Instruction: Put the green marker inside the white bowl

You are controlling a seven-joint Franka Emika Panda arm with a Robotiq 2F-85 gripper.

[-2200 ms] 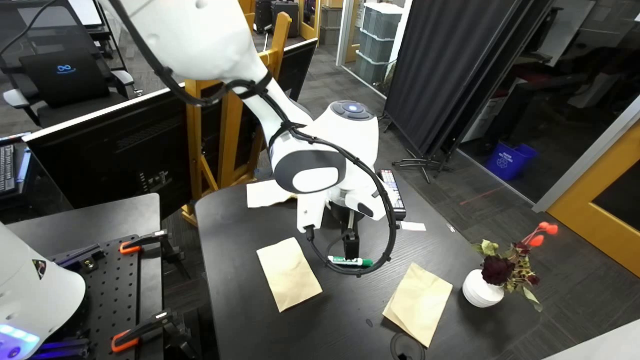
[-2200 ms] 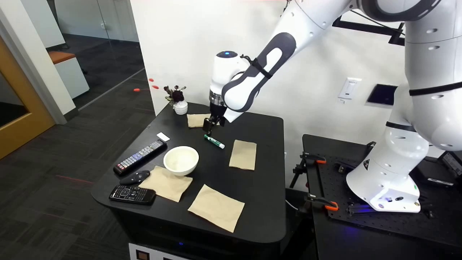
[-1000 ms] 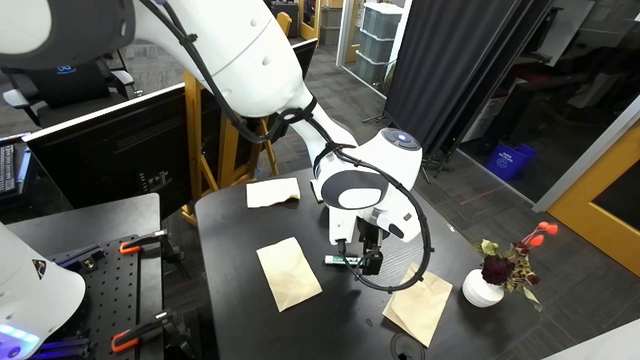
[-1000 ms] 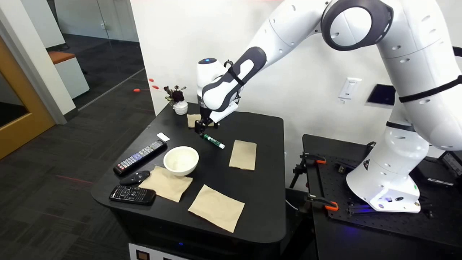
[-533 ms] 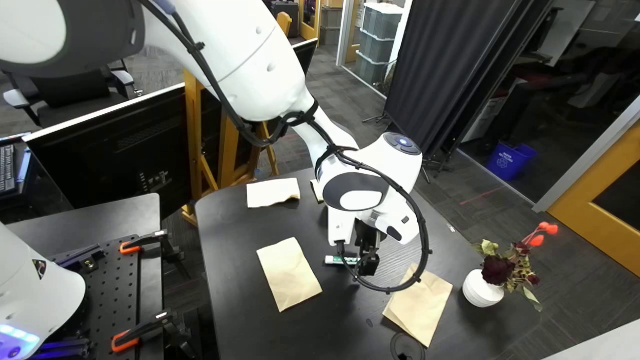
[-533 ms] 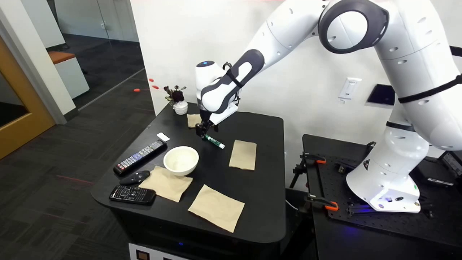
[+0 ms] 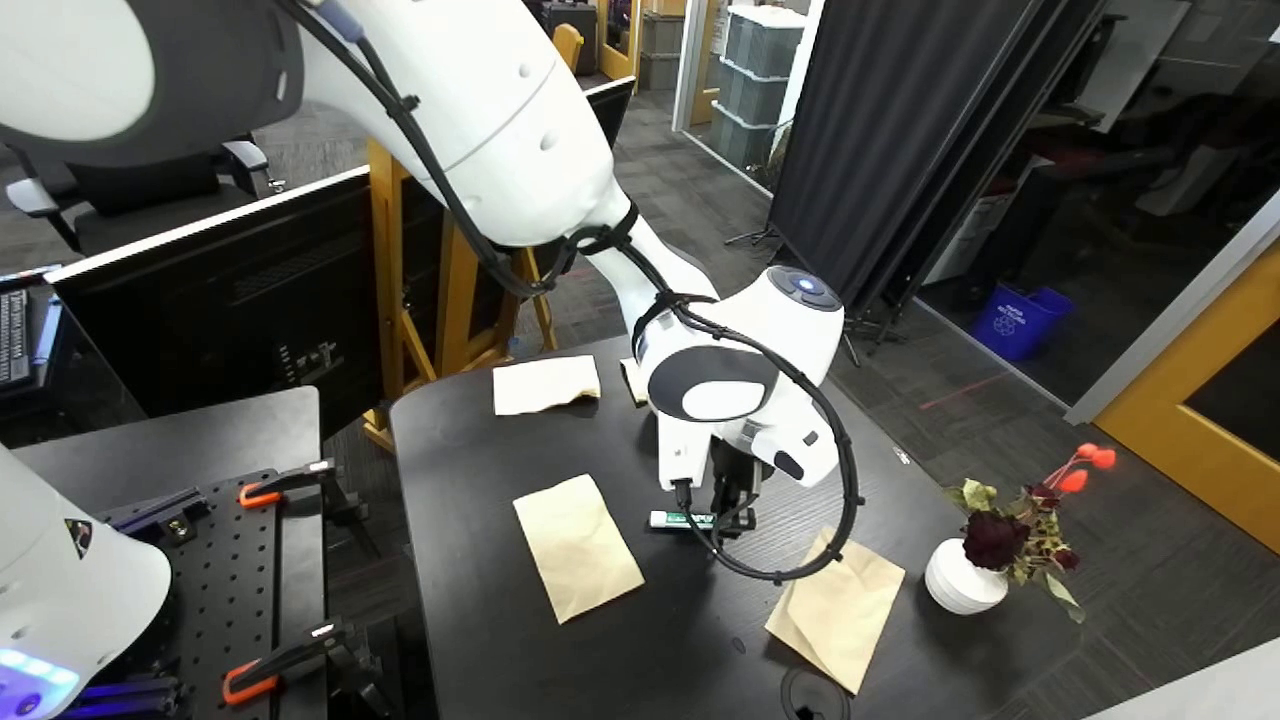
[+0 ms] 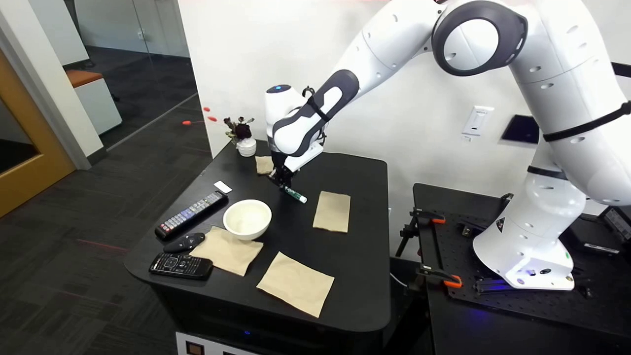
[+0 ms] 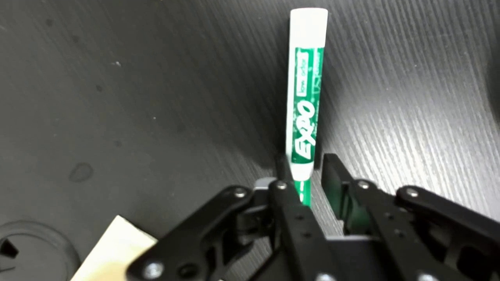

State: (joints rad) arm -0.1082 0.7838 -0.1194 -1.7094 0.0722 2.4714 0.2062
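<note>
The green marker (image 9: 306, 97) lies flat on the dark table, its white end pointing away from my gripper (image 9: 306, 166) in the wrist view. My fingers straddle its green cap end: the left one sits close against the cap, while a strip of table shows between the cap and the right finger (image 9: 332, 183). The jaws are partly closed but still apart. In both exterior views the gripper (image 7: 738, 522) is low at the table over the cap end, and the marker's pale end (image 8: 301, 199) sticks out. The white bowl (image 8: 247, 217) stands upright near the marker, with nothing visible inside.
Several brown paper pieces (image 8: 333, 212) lie around the table, and the bowl stands partly over one (image 8: 229, 251). A long black remote (image 8: 192, 214) and two smaller black devices (image 8: 181, 266) lie beyond the bowl. A white flower pot (image 7: 965, 577) stands near the table edge.
The gripper has shifted along the marker to its cap end and come down a little. Its jaws have narrowed around the cap in the last half second. The marker and bowl have not moved.
</note>
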